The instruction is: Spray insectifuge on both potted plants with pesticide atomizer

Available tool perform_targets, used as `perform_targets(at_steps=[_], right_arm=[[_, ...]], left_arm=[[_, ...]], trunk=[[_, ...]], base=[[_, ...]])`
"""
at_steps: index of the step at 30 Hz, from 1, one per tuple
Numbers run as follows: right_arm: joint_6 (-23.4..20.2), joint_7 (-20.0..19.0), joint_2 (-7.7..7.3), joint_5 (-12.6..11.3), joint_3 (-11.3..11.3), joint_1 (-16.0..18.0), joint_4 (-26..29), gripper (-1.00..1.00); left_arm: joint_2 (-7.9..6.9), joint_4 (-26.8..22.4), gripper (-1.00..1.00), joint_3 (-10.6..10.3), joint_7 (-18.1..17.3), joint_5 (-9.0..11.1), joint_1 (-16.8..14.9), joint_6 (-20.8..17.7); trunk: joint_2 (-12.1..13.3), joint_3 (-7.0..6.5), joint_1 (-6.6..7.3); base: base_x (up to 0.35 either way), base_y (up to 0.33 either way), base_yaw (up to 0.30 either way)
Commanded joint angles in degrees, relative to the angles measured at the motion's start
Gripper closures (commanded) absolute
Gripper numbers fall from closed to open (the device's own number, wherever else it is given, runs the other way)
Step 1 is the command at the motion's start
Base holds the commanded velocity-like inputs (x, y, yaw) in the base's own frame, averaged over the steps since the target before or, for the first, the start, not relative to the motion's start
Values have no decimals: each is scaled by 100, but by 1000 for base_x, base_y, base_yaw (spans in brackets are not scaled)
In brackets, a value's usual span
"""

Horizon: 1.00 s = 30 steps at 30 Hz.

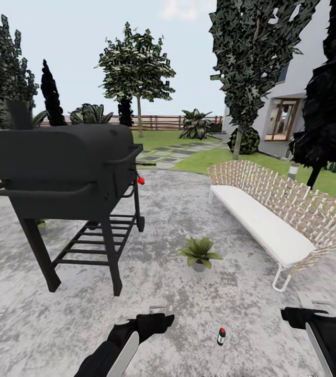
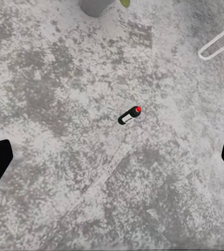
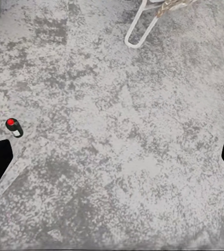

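Note:
The pesticide atomizer [image 1: 221, 336] stands upright on the grey stone patio, a small dark bottle with a red tip, between my two arms. It also shows as the atomizer [image 2: 129, 115] and the atomizer [image 3: 13, 127]. One potted plant [image 1: 199, 254] with broad green leaves stands in a little grey pot, farther out on the patio; its pot [image 2: 95, 6] shows at the left wrist view's edge. My left gripper [image 1: 156, 309] and right gripper [image 1: 310, 306] hang above the patio, both open and holding nothing. The left gripper [image 2: 112, 162] and the right gripper [image 3: 112, 162] have their dark fingers wide apart.
A big black grill [image 1: 63, 162] on legs stands to the left. A wicker bench [image 1: 272, 214] with a white cushion runs along the right; its white leg [image 3: 138, 29] is near my right arm. Lawn, trees, a wooden fence [image 1: 157, 122] and a house [image 1: 288, 104] lie beyond.

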State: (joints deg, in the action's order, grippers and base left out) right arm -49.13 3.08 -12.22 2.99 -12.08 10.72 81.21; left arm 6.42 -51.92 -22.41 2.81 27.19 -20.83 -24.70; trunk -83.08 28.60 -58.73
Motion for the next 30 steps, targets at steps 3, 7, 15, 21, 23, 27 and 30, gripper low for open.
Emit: perform_targets(at_steps=[3,7,15,21,23,27,30], right_arm=[[0,0,0,0,1,0,0,-100],[-1,0,0,0,3,0,0,-100],[0,0,-31,0,-5,0,0,-100],[-6,0,-30,0,-5,0,6,-100],[-4,0,-31,0,-5,0,7,-100],[-7,0,-30,0,-5,0,9,-100],[-5,0,-31,0,-5,0,9,-100]], left_arm=[[0,-2,-100,0,0,-2,0,0],[0,3,-100,0,0,1,0,2],[0,2,-100,0,-3,6,0,9],[0,-7,-100,0,-9,6,0,9],[0,-11,-100,0,-9,6,0,9],[-4,-49,-100,-10,-9,-1,0,25],[-9,-56,-100,-129,-7,-2,0,172]], trunk=[[0,-12,0],[0,-28,0],[0,-62,0],[0,-88,0],[0,-96,0],[0,-113,0],[0,-126,0]], base=[[2,340,-269],[58,340,-269],[116,333,-269],[141,323,-269],[143,322,-269],[116,199,-269],[29,44,-269]])
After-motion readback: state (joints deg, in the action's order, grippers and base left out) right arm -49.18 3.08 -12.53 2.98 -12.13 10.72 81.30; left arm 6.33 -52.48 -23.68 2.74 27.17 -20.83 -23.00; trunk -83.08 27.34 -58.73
